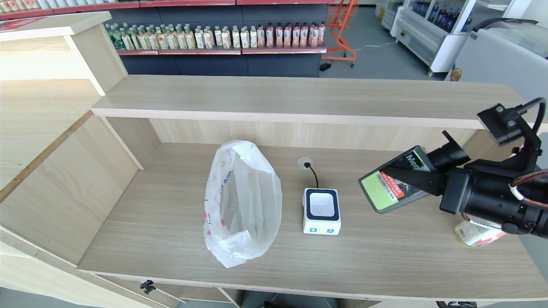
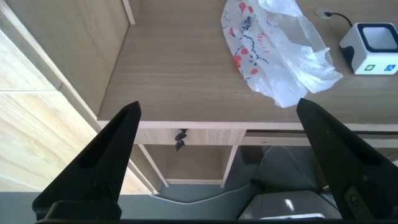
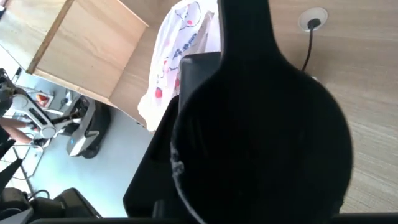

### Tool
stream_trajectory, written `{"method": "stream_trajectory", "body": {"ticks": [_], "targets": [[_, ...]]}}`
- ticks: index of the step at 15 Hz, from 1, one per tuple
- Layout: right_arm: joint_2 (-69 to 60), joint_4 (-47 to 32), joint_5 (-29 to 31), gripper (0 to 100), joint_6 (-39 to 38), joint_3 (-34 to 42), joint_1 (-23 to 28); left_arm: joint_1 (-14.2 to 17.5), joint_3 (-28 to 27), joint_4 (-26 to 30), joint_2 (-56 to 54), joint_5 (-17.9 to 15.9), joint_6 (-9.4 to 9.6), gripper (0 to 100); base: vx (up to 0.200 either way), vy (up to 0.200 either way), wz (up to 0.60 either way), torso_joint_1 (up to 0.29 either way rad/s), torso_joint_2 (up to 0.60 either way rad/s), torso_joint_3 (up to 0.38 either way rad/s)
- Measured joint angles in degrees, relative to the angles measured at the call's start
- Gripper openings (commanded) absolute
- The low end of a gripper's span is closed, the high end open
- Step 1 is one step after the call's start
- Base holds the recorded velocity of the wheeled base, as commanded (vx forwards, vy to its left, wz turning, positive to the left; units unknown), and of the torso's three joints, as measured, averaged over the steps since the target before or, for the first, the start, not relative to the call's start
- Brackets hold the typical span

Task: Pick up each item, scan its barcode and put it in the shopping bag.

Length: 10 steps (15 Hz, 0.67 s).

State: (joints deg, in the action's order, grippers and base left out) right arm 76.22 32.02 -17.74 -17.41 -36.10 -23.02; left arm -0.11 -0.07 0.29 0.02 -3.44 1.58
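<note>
- Head view: the right end effector (image 1: pixel 432 171) is pinching a flat dark box (image 1: pixel 394 184) by one short end and holds it in the air, above the counter (image 1: pixel 385 265) and not touching it.
- The relation that matters: the scanner (image 1: pixel 321 211) stands on the counter to the robot's left of the box and lower than it, near but clearly apart. The free end of the box points toward the scanner side.
- The long axis of the box runs from the end effector out to the left and a little downward, so the box is tilted, not level.
- The shopping bag (image 1: pixel 242 203) lies just beside the scanner, on its far side from the box, with its mouth open upward.
- The right arm is the nearer one to both scanner and bag. In the left wrist view the left end effector (image 2: pixel 219 109) has its fingers spread wide with nothing between them, and it hangs in front of the counter edge on the bag's side, well apart from the box.
- Look of the box: thin, stiff, with dark edges; the face turned up carries a pale green panel and a red sticker. The underside, which faces the counter, is hidden, so it cannot be told where the barcode is.
- A judgement: the step in hand is probably bringing the box over the scanner window, which faces up.
- A clear bottle (image 1: pixel 475 234) lies on the counter under the right arm, probably waiting for its turn.
</note>
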Motion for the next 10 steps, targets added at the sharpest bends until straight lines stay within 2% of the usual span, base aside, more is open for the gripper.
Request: {"method": "stream_trajectory", "body": {"ticks": [2, 6, 10], "targets": [[1.7, 0.0, 0.0, 0, -0.4, -1.0, 0.0, 0.0, 0.0, 0.0, 0.0, 0.0, 0.00, 100, 0.000, 0.200, 0.00, -0.002, 0.00, 0.005], [7.0, 0.2, 0.0, 0, 0.2, -3.6, -1.5, 0.0, 0.0, 0.0, 0.0, 0.1, -0.06, 100, 0.000, 0.000, 0.00, 0.000, 0.00, 0.000], [14.1, 0.2, 3.6, 0, 11.1, -3.9, -1.3, 0.0, 0.0, 0.0, 0.0, 0.0, -0.06, 100, 0.000, 0.000, 0.00, 0.000, 0.00, 0.000]]}}
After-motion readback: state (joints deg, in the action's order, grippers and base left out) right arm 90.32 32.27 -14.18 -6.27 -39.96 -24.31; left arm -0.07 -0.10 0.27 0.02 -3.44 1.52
